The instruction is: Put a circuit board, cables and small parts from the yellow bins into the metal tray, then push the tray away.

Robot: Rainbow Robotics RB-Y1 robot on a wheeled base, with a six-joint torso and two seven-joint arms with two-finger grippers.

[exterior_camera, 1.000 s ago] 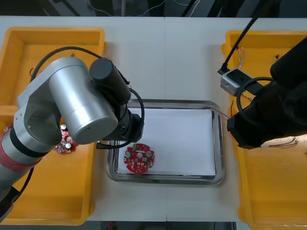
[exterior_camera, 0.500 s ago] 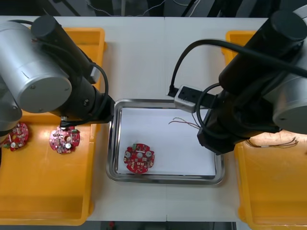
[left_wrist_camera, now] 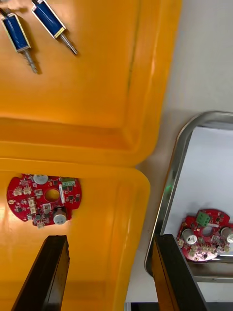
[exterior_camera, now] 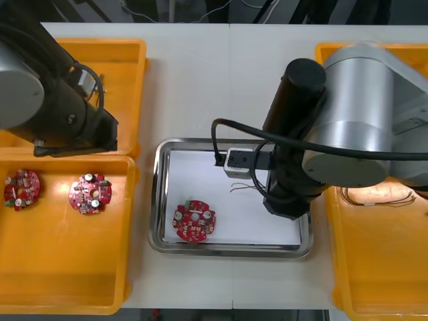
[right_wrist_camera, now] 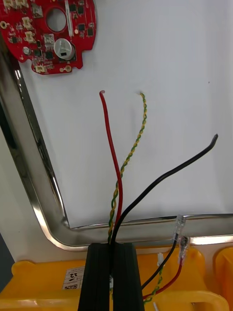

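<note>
Light bench [exterior_camera: 200, 80] fills the front view, with the metal tray [exterior_camera: 231, 251] at centre frame and yellow bins [exterior_camera: 67, 267] down both sides. One circuit board [exterior_camera: 194, 222] already lies in the lower left of the tray, so that step looks done. The right pincer [right_wrist_camera: 111, 245] is closed tight on a bundle of cables [right_wrist_camera: 116, 160], red, black and twisted yellow. Their free ends hang over the tray's white floor and are not yet released. The left pincer [left_wrist_camera: 110, 239], at the upper left of the front frame, stands wide open and empty over the divide between the left bins, with small metal parts [left_wrist_camera: 53, 24] in the bin beyond its fingers. By my reading, dropping the cables, fetching parts and pushing the tray remain.
</note>
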